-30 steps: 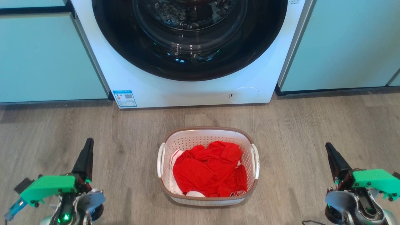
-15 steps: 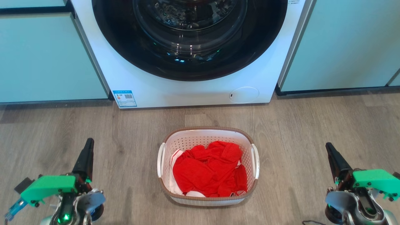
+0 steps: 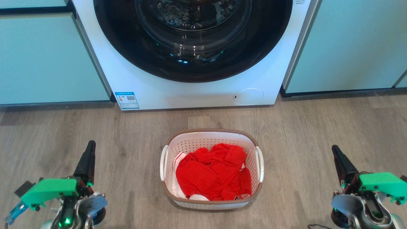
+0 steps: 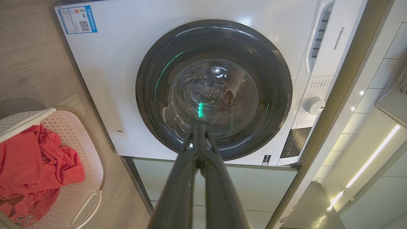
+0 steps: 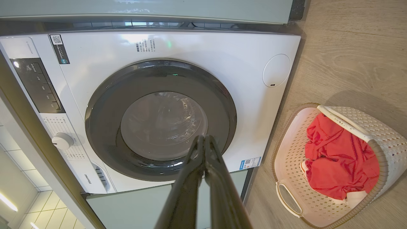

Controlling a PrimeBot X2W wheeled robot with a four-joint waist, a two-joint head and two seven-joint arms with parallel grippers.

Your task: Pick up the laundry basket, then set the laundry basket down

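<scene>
Your laundry basket sits on the floor at lower centre of the head view, side handles facing outward. Left gripper lower left, right gripper lower right: both pinched closed, empty, well apart from it, neither nearer.

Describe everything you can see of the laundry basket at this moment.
The laundry basket is small, white, perforated plastic, rounded-rectangular, with a brown woven-look rim band and a white loop handle on each side. It stands upright on the wood-look floor, before the washing machine but apart from it, holding crumpled red clothing with some white fabric. The left gripper and right gripper sit shut, well clear either side.
</scene>
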